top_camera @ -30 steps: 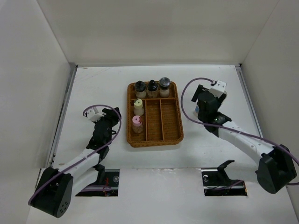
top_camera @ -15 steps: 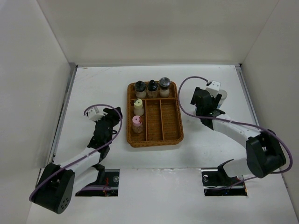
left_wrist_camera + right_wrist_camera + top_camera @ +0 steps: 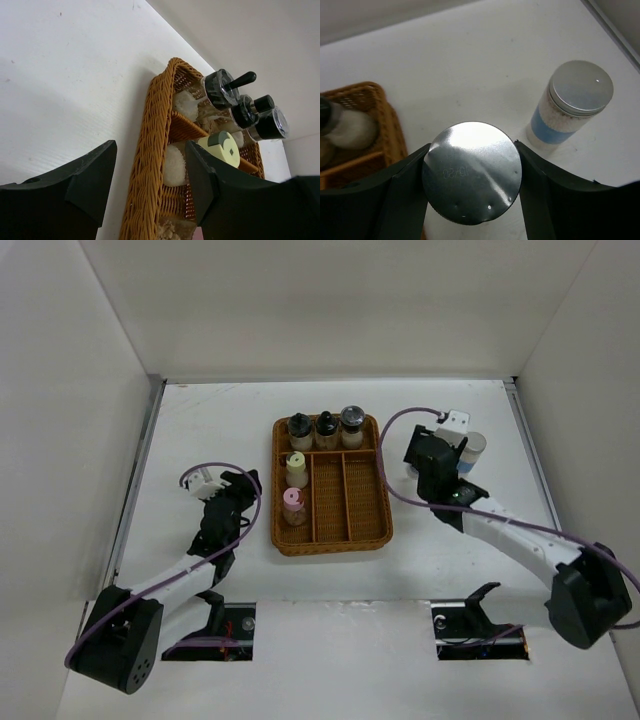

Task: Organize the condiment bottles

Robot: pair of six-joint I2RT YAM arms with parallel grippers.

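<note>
Gripping silver-capped bottle (image 3: pixel 471 172) — right fingers (image 3: pixel 400 202)

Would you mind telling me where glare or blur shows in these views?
Right wrist: the gripped bottle has pale glare patches on its silver cap. Left wrist: the near fingers are dark and soft, the basket sharp. Top external: even light, faint shadows.
</note>
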